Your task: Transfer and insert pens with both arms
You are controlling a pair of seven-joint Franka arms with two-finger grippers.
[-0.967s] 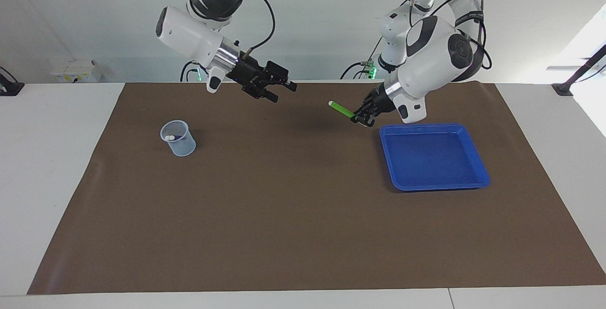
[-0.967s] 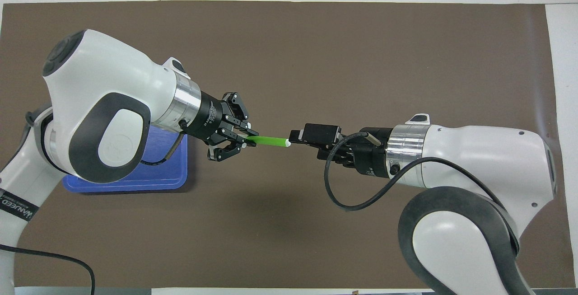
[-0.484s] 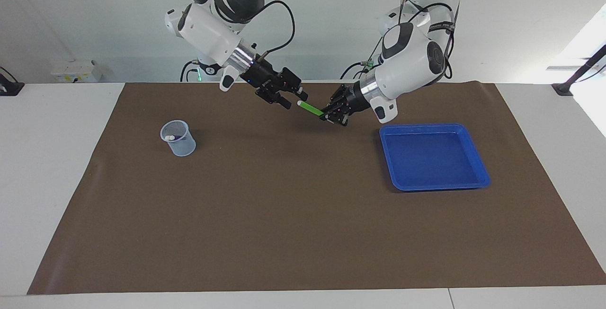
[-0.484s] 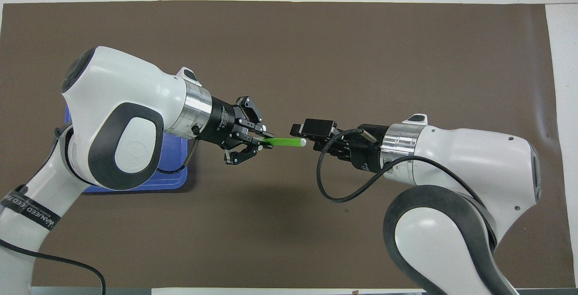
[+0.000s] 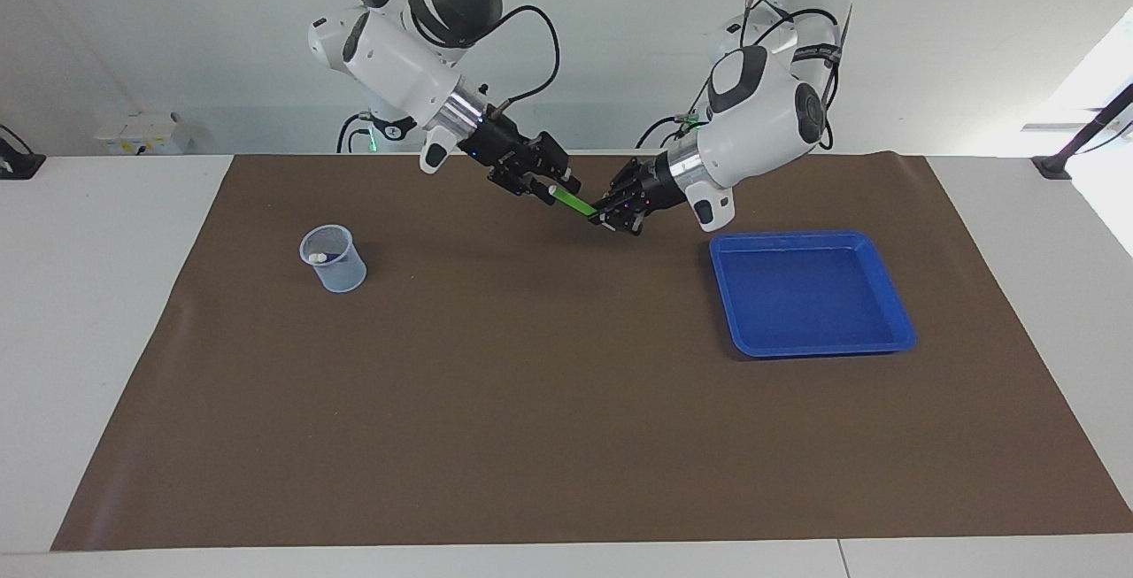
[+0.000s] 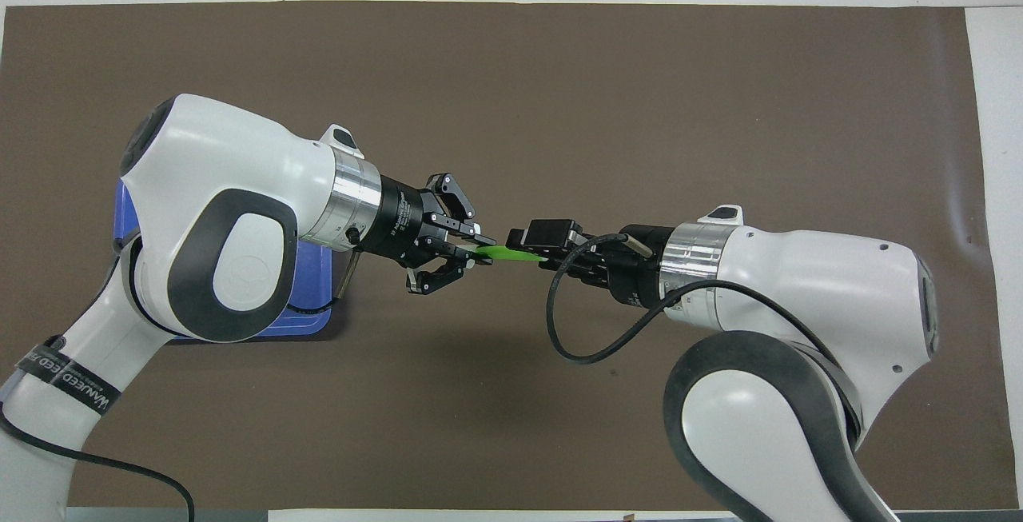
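The green pen point(image 5: 574, 203) hangs in the air over the brown mat point(image 5: 566, 436), between the blue tray point(image 5: 896, 305) and the clear cup point(image 5: 335, 259), tilted with its free end toward the right arm. The left gripper point(image 5: 607, 215) has its fingers pinched on the pen's lower end. The right gripper point(image 5: 547, 191) is at the pen's other end, its fingers around the tip, but whether they already press on it I cannot tell.

The risk here is the handover itself. If the left gripper lets go before the right one has a firm hold, the pen would likely drop to the mat and roll. If the right fingers close off-centre on so thin a shaft, they could lever it sideways in the left grip, leaving it skewed for the cup (whose mouth is narrow and which already holds pale-ended pens, too small to tell apart). The two grippers are also very close, so a little more advance could knock them together.

Compared with a second ago, both arms have moved a little closer together: then the right gripper stood a little apart from the pen with its fingers spread wider, and the left gripper held the pen slightly nearer the tray.
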